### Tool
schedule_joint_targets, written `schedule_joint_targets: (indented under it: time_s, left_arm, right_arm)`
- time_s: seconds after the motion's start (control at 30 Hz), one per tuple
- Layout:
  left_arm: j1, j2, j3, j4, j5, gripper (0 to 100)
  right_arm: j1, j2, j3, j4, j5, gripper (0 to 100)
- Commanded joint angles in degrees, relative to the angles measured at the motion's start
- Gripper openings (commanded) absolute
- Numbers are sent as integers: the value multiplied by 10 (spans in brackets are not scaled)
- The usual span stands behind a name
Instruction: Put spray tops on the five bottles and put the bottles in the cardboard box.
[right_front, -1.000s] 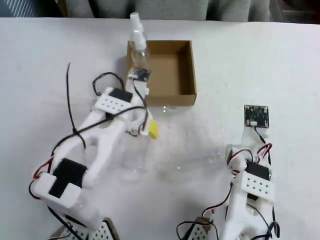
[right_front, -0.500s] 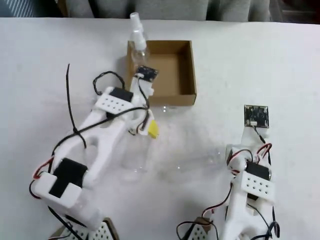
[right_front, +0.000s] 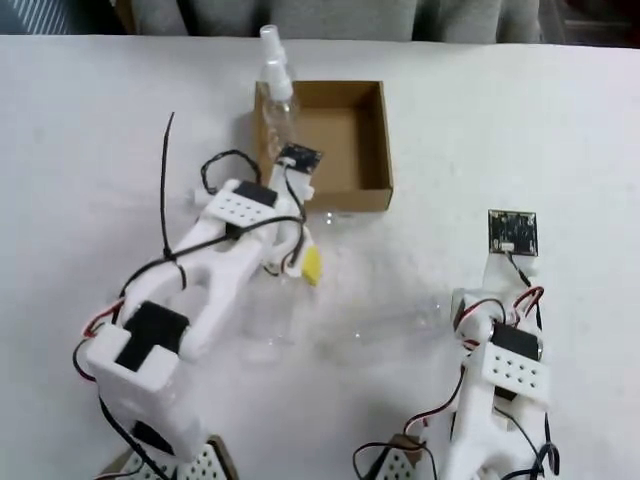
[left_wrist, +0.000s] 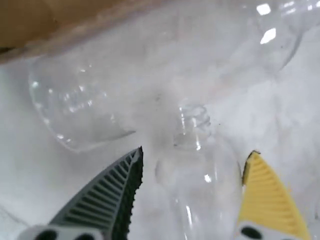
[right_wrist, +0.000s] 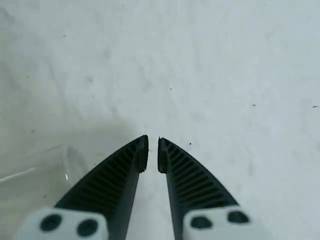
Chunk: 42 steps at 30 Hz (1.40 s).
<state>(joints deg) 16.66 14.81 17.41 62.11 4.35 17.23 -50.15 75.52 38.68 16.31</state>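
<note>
On the white table (right_front: 560, 120), just in front of the cardboard box (right_front: 345, 198), we see the left gripper (left_wrist: 195, 152) above a clear bottle (left_wrist: 200, 190). Its fingers (left_wrist: 115, 195), one gray and one yellow, are wide apart, one on each side of the bottle. They are not squeezing it.

The bottle lies flat on its side and has no top. Its open neck points away from the gripper, toward the box. Its bottom points back toward the arm. So the bottle's long way runs from the arm to the box, and the fingers stand across it. We think that is the good way round. If the fingers close, they should catch the bottle near its neck.

The right gripper (right_wrist: 152, 150) sits low, well apart from this bottle. Its fingers are together and hold nothing. A second bottle (right_front: 385, 325) lies just beside it. The left arm is much nearer to the first bottle, so we think the grab is its job.

A bottle with a spray top (right_front: 277, 95) stands upright at a far corner of the box. We cannot tell for sure if it is inside the box or just outside the wall.
</note>
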Motion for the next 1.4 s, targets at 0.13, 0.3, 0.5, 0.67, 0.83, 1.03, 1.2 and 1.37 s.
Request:
schedule_joint_targets:
  time_s: [0.13,0.3,0.5,0.67,0.83,1.03,1.2,1.37]
  left_arm:
    - [6,-1,-40,11,13,305]
    - [14,-1,-40,9,7,69]
    - [30,-1,-36,13,7,40]
    - [29,-2,-47,29,7,22]
    - [15,-2,-63,40,5,20]
    - [-54,-29,-181,147,-114,37]
    - [-157,-73,-205,206,-110,81]
    - [-265,-109,-149,202,-112,79]
  right_arm:
    - [-7,-9,-4,-8,8,15]
    - [-15,-9,-4,-8,23,15]
    - [-15,-9,-4,-8,24,15]
    - [-15,-9,-4,-9,24,15]
    - [-15,-9,-4,-9,25,15]
    - [-15,-9,-3,-9,26,15]
    - [-15,-8,-3,-9,27,15]
    - [-17,-8,-2,-9,27,15]
